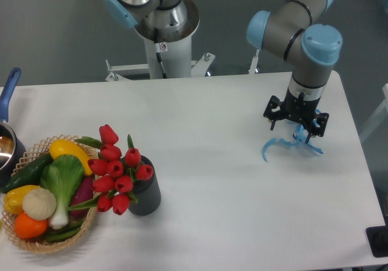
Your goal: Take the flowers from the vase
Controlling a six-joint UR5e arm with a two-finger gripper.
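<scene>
Flowers (117, 174) in vase (145, 192), table's (212, 162) 8 o'clock (beside basket (45, 244)); gripper (292, 148), 3 o'clock, fingers spread, empty.

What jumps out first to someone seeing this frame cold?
The red tulips grab the eye first, standing in a dark grey ribbed vase at the table's front left, right beside a woven basket heaped with colourful vegetables. Next comes the robot's hand far off on the right, its curved translucent blue fingers spread open just above the white table, holding nothing.
</scene>
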